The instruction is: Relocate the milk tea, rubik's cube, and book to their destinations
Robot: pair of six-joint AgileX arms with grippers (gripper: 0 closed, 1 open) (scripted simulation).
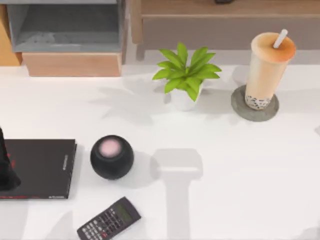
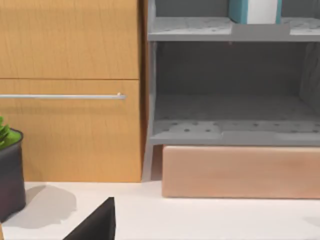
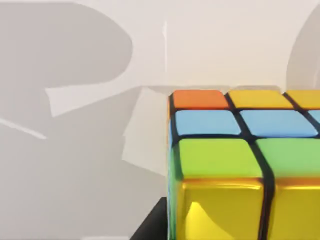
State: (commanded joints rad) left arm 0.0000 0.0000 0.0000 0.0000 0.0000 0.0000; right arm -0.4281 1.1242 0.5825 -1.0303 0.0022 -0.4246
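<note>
Close against right pincer: rubik's cube; pincer's grip state can't tell.

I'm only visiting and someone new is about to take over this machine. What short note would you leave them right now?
Left gripper: at the table's left edge, over the thin black book.
Right gripper: the rubik's cube sits close against its wrist camera, probably in its grip.
Milk tea: upright on the grey coaster, back right; looks done.
Teal book: standing on the grey shelf; looks done.
Left: place the cube.
</note>
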